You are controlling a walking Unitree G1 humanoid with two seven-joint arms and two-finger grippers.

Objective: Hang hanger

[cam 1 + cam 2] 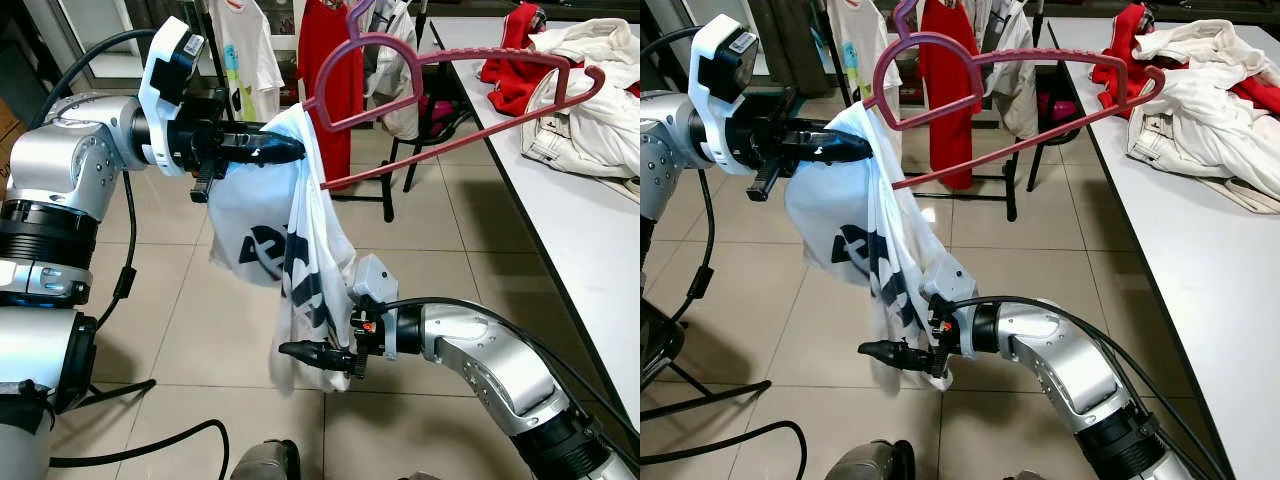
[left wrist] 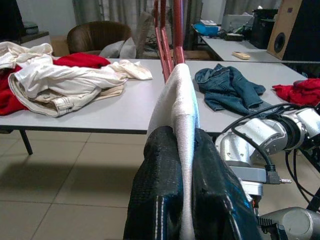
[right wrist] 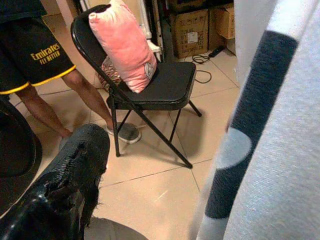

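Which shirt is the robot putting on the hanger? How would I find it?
Look in front of the long white table, above the tiled floor, where the two silver arms meet. The shirt hangs between them: the left tool pinches its top against the pink hanger. It is white with dark printing, unlike the red and plain white clothes piled on the table.

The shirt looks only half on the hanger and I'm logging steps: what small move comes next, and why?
Probably the right gripper should draw the white shirt's hem down and sideways, since the cloth bunches on one arm of the pink hanger where the left gripper pinches it.
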